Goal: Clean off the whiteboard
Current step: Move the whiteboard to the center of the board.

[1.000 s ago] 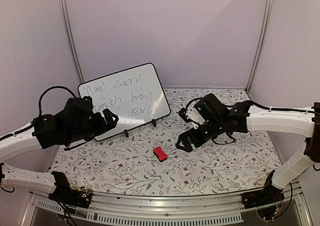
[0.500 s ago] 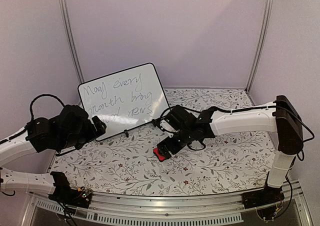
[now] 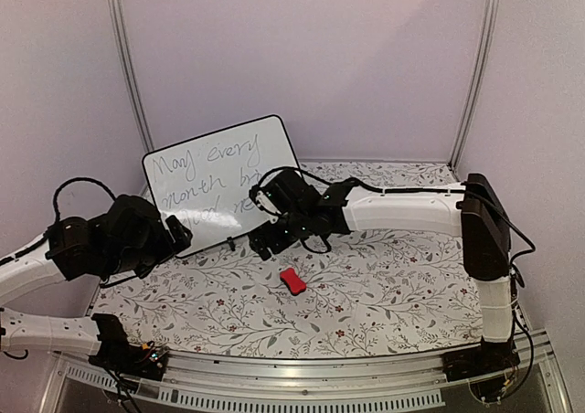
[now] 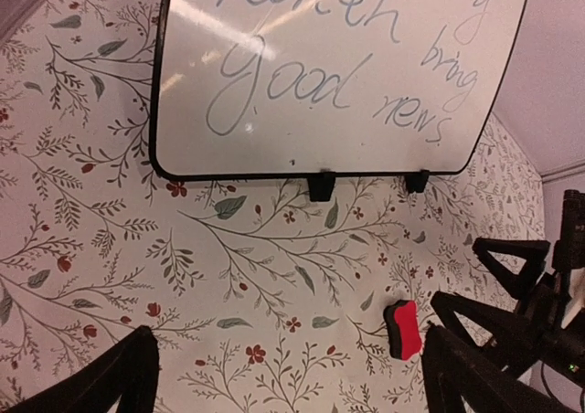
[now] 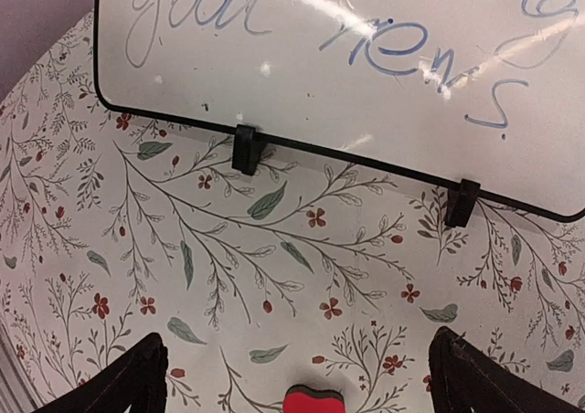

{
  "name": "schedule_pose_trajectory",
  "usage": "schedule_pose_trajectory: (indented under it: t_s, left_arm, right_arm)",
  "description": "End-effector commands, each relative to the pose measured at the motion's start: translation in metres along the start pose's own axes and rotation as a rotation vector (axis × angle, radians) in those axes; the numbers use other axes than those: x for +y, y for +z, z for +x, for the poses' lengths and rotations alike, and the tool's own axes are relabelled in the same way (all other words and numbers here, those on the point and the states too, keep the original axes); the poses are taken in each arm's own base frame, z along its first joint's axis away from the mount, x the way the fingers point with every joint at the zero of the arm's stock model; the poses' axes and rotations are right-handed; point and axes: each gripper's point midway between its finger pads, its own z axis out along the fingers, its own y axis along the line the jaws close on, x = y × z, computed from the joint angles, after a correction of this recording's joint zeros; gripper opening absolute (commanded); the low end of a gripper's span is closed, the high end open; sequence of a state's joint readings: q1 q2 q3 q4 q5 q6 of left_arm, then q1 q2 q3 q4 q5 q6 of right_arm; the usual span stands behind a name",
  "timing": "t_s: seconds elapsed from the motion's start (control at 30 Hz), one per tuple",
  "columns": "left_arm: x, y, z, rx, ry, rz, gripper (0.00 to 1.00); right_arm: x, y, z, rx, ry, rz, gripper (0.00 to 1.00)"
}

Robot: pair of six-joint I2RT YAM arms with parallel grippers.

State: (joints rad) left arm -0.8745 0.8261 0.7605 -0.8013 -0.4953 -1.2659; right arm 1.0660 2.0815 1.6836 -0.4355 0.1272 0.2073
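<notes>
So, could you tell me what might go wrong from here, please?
1. The right gripper hangs open and empty close to the whiteboard, past the red eraser; reaching on could bump the board, which stands only on small feet.
2. The left gripper is open too and off the board, so nothing braces it; wiping may tip it back.
3. The eraser lies flat on the table, so a grasp might slip.

We find the whiteboard (image 3: 206, 171) standing on two small black feet at the far left of the surface (image 3: 393, 290); black-framed, glossy white, grey handwriting across its face.
</notes>
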Motion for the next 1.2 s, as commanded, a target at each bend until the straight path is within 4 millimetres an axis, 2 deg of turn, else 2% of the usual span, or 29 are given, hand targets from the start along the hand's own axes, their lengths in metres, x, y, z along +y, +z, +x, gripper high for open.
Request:
schedule_pose_trajectory:
  t_s: [0.0,0.13,0.17,0.27,0.4,0.63,0.9,1.17]
  left_arm:
    - [0.008,-0.007,0.0,0.025,-0.012,-0.021,1.0]
    - [0.004,-0.017,-0.003,0.041,-0.004,0.003,1.0]
    - [0.003,-0.018,-0.003,0.045,-0.003,0.007,1.0]
    - [0.002,-0.022,-0.002,0.062,0.002,0.022,1.0]
    - [0.001,-0.027,-0.003,0.066,0.003,0.032,1.0]
    - [-0.004,-0.033,-0.01,0.055,0.007,0.047,1.0]
    - [-0.008,-0.039,-0.014,0.05,0.01,0.057,1.0]
    - [-0.008,-0.043,-0.018,0.039,0.008,0.059,1.0]
  right_arm:
    - [0.006,0.027,-0.017,-0.037,-0.015,0.021,0.96]
    - [0.013,0.049,-0.032,-0.076,-0.019,0.007,0.92]
    - [0.015,0.058,-0.03,-0.075,-0.02,0.006,0.91]
    - [0.023,0.07,-0.037,-0.109,-0.019,-0.018,0.88]
    - [0.032,0.088,-0.035,-0.115,-0.025,-0.031,0.83]
    - [0.046,0.109,-0.031,-0.15,-0.064,-0.016,0.74]
    - [0.044,0.124,-0.032,-0.194,-0.044,0.009,0.61]
    - [0.041,0.14,-0.034,-0.236,-0.032,0.032,0.56]
